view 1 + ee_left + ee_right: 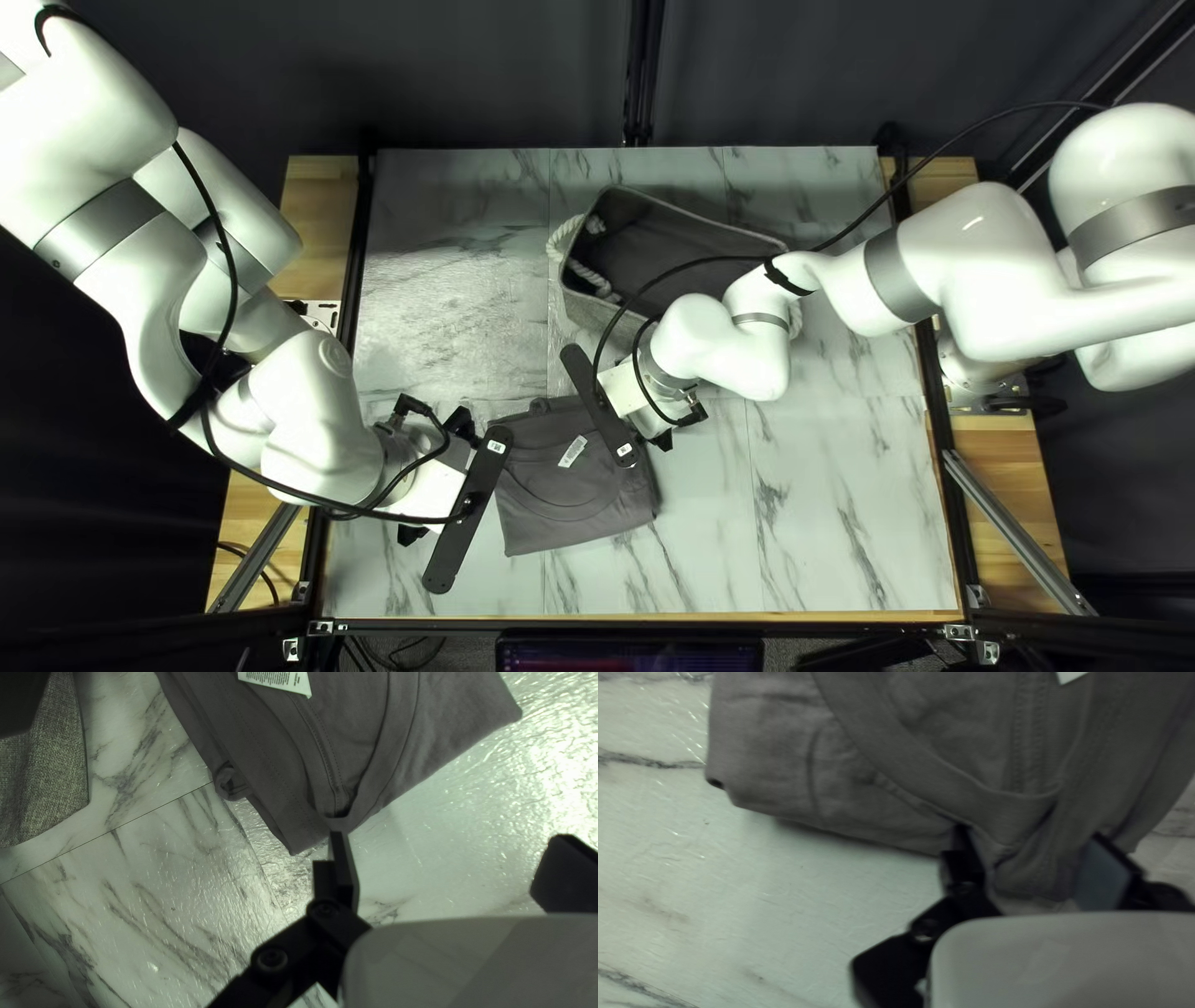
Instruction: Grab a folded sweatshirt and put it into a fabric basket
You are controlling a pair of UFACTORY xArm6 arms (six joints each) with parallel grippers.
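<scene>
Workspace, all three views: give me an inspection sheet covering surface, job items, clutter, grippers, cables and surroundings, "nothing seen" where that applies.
Surface: marble-patterned tabletop, seams visible, glare towards the left arm.
Sweatshirt: folded, grey, white label up, lying on the tabletop, outside the basket.
Basket: fabric, rope handles, standing near the far edge.
Clutter: loose cables past the near edge.
Left gripper: open, one finger by the sweatshirt's edge.
Right gripper: open, sweatshirt's edge between its fingers.
Arm cables: black, on both arms; the right arm's crosses over the basket.
Surroundings: dark curtain behind.
</scene>
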